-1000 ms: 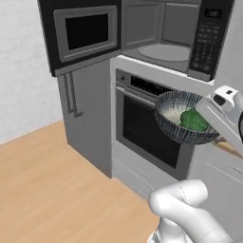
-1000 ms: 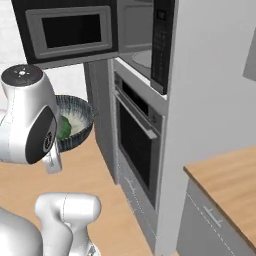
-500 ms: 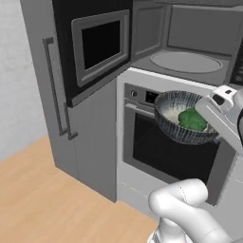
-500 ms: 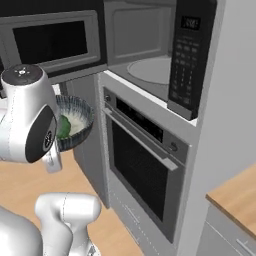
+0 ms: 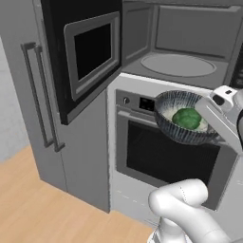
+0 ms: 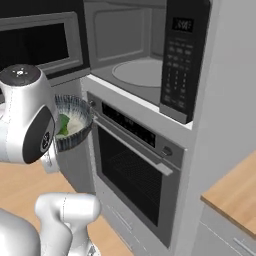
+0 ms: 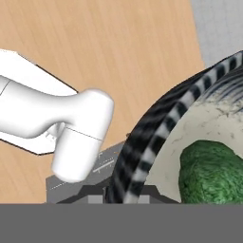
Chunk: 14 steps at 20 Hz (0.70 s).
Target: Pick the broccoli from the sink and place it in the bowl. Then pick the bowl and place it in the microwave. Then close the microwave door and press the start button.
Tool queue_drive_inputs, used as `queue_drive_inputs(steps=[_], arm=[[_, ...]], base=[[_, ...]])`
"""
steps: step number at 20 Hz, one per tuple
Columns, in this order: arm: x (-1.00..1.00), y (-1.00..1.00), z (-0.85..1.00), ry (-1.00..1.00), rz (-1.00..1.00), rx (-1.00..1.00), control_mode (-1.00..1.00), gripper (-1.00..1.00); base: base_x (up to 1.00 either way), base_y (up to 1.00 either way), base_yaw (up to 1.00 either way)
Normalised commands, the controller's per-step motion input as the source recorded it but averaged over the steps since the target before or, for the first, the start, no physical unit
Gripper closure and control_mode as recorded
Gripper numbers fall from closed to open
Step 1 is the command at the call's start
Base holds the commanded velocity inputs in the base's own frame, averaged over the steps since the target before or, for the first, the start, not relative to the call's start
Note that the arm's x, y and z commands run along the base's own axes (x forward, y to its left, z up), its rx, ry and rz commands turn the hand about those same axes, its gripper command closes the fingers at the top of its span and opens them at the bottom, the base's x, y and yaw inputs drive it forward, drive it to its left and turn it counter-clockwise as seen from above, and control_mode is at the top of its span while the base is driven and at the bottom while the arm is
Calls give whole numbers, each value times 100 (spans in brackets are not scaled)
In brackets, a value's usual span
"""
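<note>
The dark ribbed bowl (image 5: pixel 176 133) hangs in the air in front of the oven, just below the open microwave (image 5: pixel 190 38). My gripper (image 5: pixel 212 134) is shut on its right rim. The green broccoli (image 5: pixel 186 117) lies inside it on the whitish bottom. In the hand view the striped bowl rim (image 7: pixel 156 133) runs down between my gripper's (image 7: pixel 124 193) tips, with the broccoli (image 7: pixel 211 173) to the right. From the right base view, bowl (image 6: pixel 77 140) and broccoli (image 6: pixel 65 124) peek out behind my arm. The microwave door (image 5: pixel 85 52) stands swung open to the left. The sink is out of view.
The pale turntable (image 5: pixel 178 64) lies bare inside the microwave. Its button panel (image 6: pixel 180 55) is on the right. The oven (image 5: pixel 166 156) with its bar handle sits directly below. Tall grey cabinet doors (image 5: pixel 42 95) stand left, and a wooden counter (image 6: pixel 235 195) lies right.
The whole picture has shifted: the base has driven closer, so microwave and oven look larger and nearer. The bowl with the broccoli stays in my grip at about the same spot.
</note>
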Motion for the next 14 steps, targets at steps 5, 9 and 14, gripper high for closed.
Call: queue_drive_inputs(steps=[5,9,14], arm=[[0,0,0,0,0,0,100,100],[0,0,0,0,0,0,100,100],[0,0,0,0,0,0,100,100]], base=[[80,0,-21],[27,0,-6],[21,9,-4]])
